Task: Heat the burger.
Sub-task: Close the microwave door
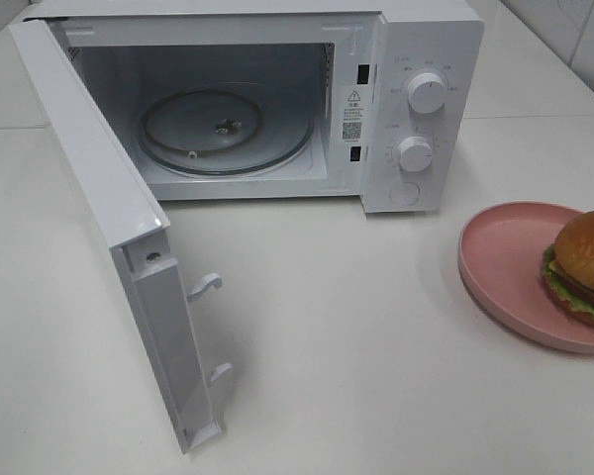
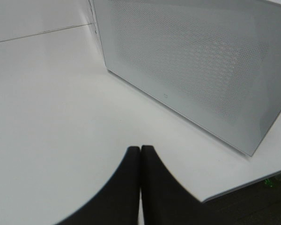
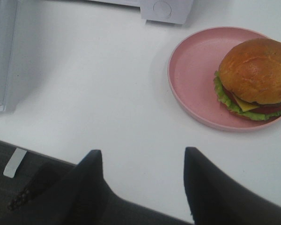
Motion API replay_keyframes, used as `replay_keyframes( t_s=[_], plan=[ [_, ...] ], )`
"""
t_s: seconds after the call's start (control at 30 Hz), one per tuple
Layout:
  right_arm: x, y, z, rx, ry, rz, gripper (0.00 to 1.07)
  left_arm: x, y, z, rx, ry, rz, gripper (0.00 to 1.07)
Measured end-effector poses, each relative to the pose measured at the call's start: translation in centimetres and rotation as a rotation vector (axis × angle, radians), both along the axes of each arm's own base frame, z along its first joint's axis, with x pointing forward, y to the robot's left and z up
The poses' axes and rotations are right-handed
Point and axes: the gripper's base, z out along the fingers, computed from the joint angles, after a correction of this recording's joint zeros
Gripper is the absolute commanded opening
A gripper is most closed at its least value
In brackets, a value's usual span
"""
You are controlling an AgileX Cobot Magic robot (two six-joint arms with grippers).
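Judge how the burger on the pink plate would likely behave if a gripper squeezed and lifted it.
The burger is stacked layers, so it would probably shift or come apart under a side squeeze. Its bun looks soft, likely denting. It sits off-centre on the shallow pink plate, so a push might slide it off the rim.

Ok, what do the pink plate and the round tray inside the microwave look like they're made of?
The pink plate looks like matte plastic or a similar composite: flat even color, soft sheen, thick rounded rim; glazed ceramic can't be ruled out. The round tray in the microwave looks like clear glass: the cavity floor shows through it, with bright reflections along its edge.
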Motion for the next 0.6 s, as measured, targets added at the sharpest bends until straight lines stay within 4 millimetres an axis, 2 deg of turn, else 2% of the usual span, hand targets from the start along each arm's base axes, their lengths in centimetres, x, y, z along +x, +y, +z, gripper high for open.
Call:
replay_keyframes(
  t_s=[0.23, 0.43, 0.53, 0.6],
  plan=[
    [-1.4, -0.4, -0.1, 0.026, -0.084, 0.0, 0.52, 0.0, 0.0, 0.0, 0.0, 0.0, 0.0, 0.0],
    [-1.5, -0.5, -0.1, 0.03, -0.094, 0.0, 0.52, 0.0, 0.0, 0.0, 0.0, -0.001, 0.0, 0.0],
    [-1.5, -0.5, -0.1, 0.03, -0.094, 0.0, 0.52, 0.0, 0.0, 0.4, -0.009, -0.029, 0.001, 0.0],
    [-1.5, -0.5, -0.1, 0.03, -0.094, 0.0, 0.52, 0.1, 0.0, 1.3, -0.034, -0.11, 0.006, 0.0]
  ],
)
